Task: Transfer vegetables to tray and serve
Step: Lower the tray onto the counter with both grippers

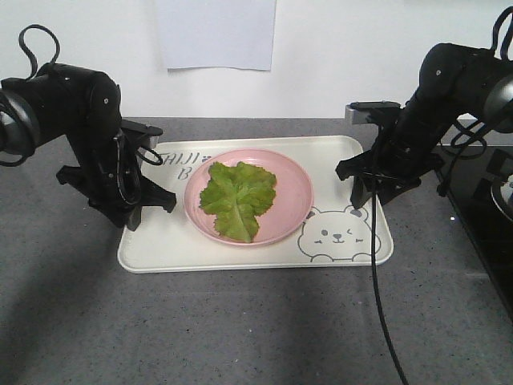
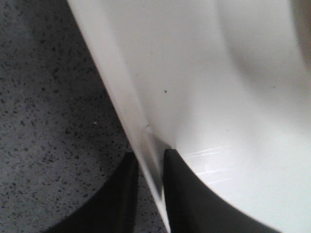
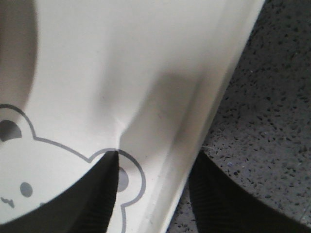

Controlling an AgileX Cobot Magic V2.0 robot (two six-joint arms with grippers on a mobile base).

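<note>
- Left gripper [image 2: 148, 194]: its two black fingers [image 2: 192, 199] are pinched on the rim of the tray [image 2: 233, 97], one finger on the inner surface, the other outside over the countertop [image 2: 43, 111]. The rim is squeezed between them with no gap seen.
- In the front view this gripper [image 1: 140, 210] is set at the tray's [image 1: 176, 241] left edge, near its near-left corner.
- Right gripper [image 3: 153, 194]: the jaws are set apart astride the tray's [image 3: 121, 63] right rim, one finger [image 3: 95, 191] lying on the printed bear [image 3: 29, 170], the other over the speckled counter [image 3: 262, 116]. The outer finger is seen against the rim's outer edge.
- In the front view the right gripper [image 1: 365, 192] is placed at the tray's right edge, just above the bear drawing [image 1: 338, 234].
- A black cable [image 1: 378, 297] is hung from the right arm down across the tray's near-right corner and the counter.
- The cream tray is laid flat on the grey counter [image 1: 240, 329]; grey lettering [image 1: 178, 159] is partly hidden behind the left arm and the plate.
- A round pink plate [image 1: 292, 188] is set in the tray's middle; the lettuce leaf [image 1: 236, 196] is lain flat in it, inside the rim.
- A white sheet [image 1: 216, 32] is fixed on the far wall; a dark appliance surface [image 1: 485, 208] is seen at the right edge.
</note>
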